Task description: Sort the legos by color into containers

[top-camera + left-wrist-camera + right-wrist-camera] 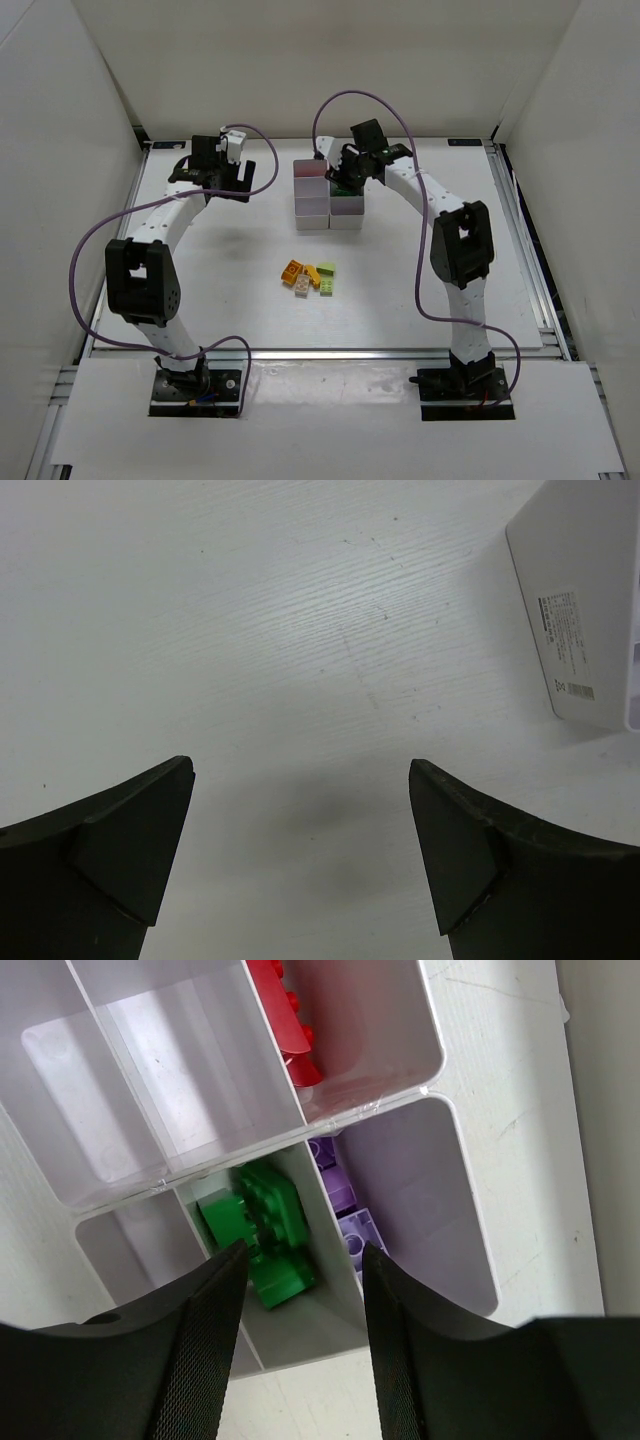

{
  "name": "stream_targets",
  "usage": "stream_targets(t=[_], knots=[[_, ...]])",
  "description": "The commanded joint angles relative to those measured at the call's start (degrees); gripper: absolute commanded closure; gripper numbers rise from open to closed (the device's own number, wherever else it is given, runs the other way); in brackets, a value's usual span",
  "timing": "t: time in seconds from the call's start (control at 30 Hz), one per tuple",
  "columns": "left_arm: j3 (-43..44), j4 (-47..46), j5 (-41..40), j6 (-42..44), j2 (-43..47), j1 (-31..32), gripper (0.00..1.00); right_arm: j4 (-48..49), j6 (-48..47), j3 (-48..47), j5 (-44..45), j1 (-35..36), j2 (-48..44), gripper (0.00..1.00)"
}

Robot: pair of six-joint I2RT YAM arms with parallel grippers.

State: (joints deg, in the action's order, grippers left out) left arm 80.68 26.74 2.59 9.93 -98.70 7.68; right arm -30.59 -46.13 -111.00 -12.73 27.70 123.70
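**Legos (308, 278) bunched loose at table centre; others binned under right gripper (302, 1260)**

Right arm: reaches up-frame in the top view, elbow raised, wrist bent down over the containers (328, 205) at upper centre. Its fingers point down into the block, parted moderately, with nothing pinched between them.

Left arm: bowed toward the upper left of the top view. Left gripper (300, 775) faces the table (250, 610), fingers spread wide, holding nothing. A container corner with a printed label (567, 645) sits at the right edge of its wrist view.

Hidden / unclear: in the top view the right gripper covers part of the block's upper right. The right wrist view cuts the block off at top and left, and the left finger masks part of the compartment left of the green one. Label text is unreadable.

Green legos (262, 1222): in the compartment directly under the right gripper, long axis running upper left to lower right of the wrist view, alongside the divider. Purple legos (345, 1215) lie in the next compartment to the right, and red legos (285, 1015) in the one above those.

The loose bunch (orange, yellow, lime, tan) lies below the containers in the top view. The individual bricks are too small to give their orientations.
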Motion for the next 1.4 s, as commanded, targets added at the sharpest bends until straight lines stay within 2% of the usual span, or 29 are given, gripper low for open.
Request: stream_targets(t=[0.0,0.17,0.23,0.27,0.33,0.43,0.6,0.8,0.9,1.17,1.37], knots=[[0.62,-0.29,1.53,-0.70,1.66,0.23,0.00,1.58,2.26,-0.62,-0.63,-0.19,-5.30,0.46],[-3.60,-0.29,9.78,-1.76,7.62,0.23,0.01,2.02,10.52,4.20,-2.21,-0.37,-15.49,0.43],[-5.88,0.50,16.46,-1.06,9.74,0.40,0.00,2.90,16.14,8.86,-2.38,-0.89,-21.11,0.36],[-6.41,1.29,18.92,-0.54,11.05,0.49,0.01,2.47,17.99,11.66,-2.30,-1.59,-22.52,0.27],[-6.77,4.45,24.20,-0.01,11.59,1.28,0.01,2.11,23.26,14.48,-2.30,-3.69,-25.78,0.17],[-9.48,5.78,26.33,-0.87,12.73,2.77,0.00,1.32,28.10,19.23,-3.26,-6.51,-27.98,0.11],[-15.90,5.78,19.66,-4.04,14.93,8.74,0.05,1.50,33.38,23.37,-5.99,-14.15,-28.34,0.09],[-21.97,4.64,7.45,-9.65,16.61,20.79,0.08,2.02,32.77,24.34,-6.25,-15.84,-27.81,0.09],[-21.80,4.28,4.01,-14.14,13.54,21.23,0.08,2.20,32.07,24.69,-6.43,-15.84,-27.72,0.09],[-21.89,2.26,-4.15,-17.49,9.58,25.36,0.09,2.03,30.31,24.34,-6.25,-15.84,-27.28,0.10],[-20.05,1.56,0.04,-17.23,7.12,25.36,0.11,2.02,29.87,25.04,-6.78,-15.84,-27.11,0.10]])
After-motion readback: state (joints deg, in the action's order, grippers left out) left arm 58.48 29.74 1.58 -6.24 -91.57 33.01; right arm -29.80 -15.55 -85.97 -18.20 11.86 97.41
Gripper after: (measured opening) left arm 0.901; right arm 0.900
